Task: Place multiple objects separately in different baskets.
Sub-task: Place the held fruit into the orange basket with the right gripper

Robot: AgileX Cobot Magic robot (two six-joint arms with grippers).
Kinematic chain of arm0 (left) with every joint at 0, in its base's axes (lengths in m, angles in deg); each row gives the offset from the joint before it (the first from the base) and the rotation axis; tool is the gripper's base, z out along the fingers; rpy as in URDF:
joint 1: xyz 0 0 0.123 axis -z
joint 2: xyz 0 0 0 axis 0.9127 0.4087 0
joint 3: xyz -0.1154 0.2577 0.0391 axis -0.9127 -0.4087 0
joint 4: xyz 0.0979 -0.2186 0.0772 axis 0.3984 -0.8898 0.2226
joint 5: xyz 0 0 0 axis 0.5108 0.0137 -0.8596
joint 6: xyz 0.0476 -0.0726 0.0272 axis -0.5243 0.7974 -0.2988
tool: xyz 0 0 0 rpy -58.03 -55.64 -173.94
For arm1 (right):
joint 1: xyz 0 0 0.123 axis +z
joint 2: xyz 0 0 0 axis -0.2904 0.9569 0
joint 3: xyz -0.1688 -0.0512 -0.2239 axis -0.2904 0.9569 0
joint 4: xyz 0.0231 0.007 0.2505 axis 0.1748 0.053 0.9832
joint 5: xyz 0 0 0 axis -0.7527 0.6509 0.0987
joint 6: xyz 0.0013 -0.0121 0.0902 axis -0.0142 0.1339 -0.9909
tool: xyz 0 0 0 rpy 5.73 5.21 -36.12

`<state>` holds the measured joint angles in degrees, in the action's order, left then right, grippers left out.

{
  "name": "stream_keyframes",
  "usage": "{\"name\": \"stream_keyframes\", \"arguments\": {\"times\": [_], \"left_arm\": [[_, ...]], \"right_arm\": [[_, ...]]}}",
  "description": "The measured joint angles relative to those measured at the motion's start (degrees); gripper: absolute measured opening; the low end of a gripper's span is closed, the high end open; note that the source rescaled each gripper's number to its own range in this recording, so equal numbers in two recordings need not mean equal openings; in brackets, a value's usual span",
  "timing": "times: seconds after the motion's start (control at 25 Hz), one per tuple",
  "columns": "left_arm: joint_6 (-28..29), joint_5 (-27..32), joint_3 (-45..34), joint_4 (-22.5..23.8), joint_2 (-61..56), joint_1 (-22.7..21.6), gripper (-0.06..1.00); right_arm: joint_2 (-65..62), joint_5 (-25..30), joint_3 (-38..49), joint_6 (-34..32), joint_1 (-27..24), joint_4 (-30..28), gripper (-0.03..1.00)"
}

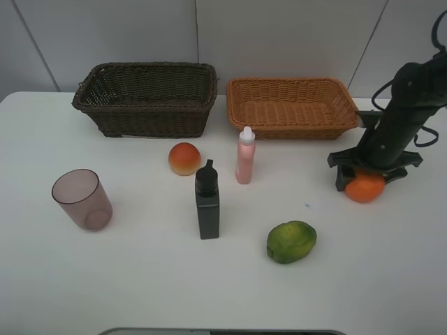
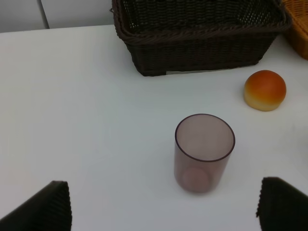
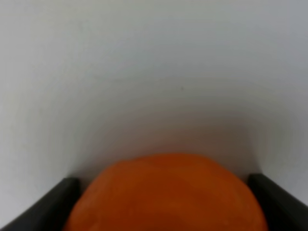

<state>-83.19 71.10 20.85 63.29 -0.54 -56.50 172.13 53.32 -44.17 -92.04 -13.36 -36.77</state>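
As the right gripper [image 1: 364,179] straddles the tangerine [image 1: 365,190], hold unconfirmed, left gripper [image 2: 166,195] open, you need a firm clamp, then a lift to the tan basket [image 1: 293,131].

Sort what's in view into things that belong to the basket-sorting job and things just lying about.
Belongs to the job: tangerine, green citrus, peach-like fruit, pink bottle, black bottle, mauve cup, dark brown basket, tan basket, and the right gripper set around the tangerine.
Just lying about: nothing I can spot; only the white table under it all.
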Motion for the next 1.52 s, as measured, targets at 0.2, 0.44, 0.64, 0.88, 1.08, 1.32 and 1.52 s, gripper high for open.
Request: {"name": "stream_keyframes", "arguments": {"times": [0.2,0.44,0.64,0.88,1.08,1.32,1.52], "left_arm": [[0.00,0.00,0.00,0.00,0.00,0.00,1.00],[0.00,0.00,0.00,0.00,0.00,0.00,1.00],[0.00,0.00,0.00,0.00,0.00,0.00,1.00],[0.00,0.00,0.00,0.00,0.00,0.00,1.00],[0.00,0.00,0.00,0.00,0.00,0.00,1.00],[0.00,0.00,0.00,0.00,0.00,0.00,1.00],[0.00,0.00,0.00,0.00,0.00,0.00,1.00]], "right_arm": [[0.00,0.00,0.00,0.00,0.00,0.00,0.57],[-0.39,0.60,-0.12,0.00,0.00,0.00,0.57],[-2.78,6.61,-2.64,0.00,0.12,-0.56,0.57],[-5.15,18.11,-11.08,0.05,1.12,-1.30,0.57],[-5.15,22.71,-19.22,0.05,3.40,-1.36,0.57],[-1.09,26.15,-30.42,0.11,5.97,-2.34,0.57],[5.41,27.31,-41.15,0.11,7.08,-4.98,0.57]]}}
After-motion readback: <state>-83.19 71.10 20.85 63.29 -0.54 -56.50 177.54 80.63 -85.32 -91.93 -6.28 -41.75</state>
